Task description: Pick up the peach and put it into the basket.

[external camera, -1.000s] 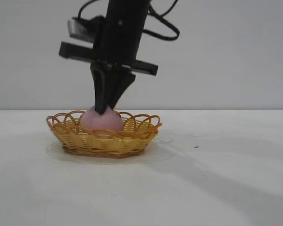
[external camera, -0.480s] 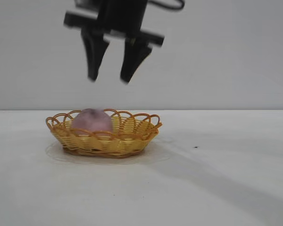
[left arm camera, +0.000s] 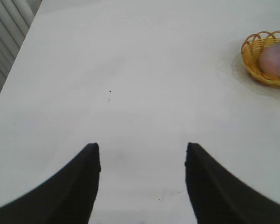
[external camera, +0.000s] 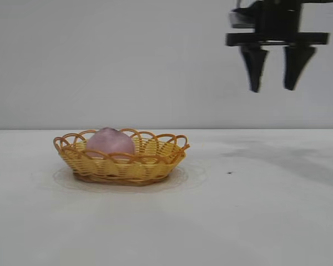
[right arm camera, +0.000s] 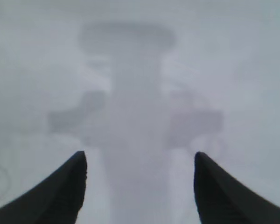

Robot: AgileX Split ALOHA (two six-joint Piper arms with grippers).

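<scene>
Where a second ago it pinched the peach inside the basket, the right claw has let go and risen, now hanging spread and empty high toward the bench's right edge, well apart; the peach lies in the basket's left half, left claw also spread

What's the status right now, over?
Right tool open, empty, high, well clear of the basket. Left tool open, parked away from it. Peach sits in basket. Nothing in the way.
</scene>
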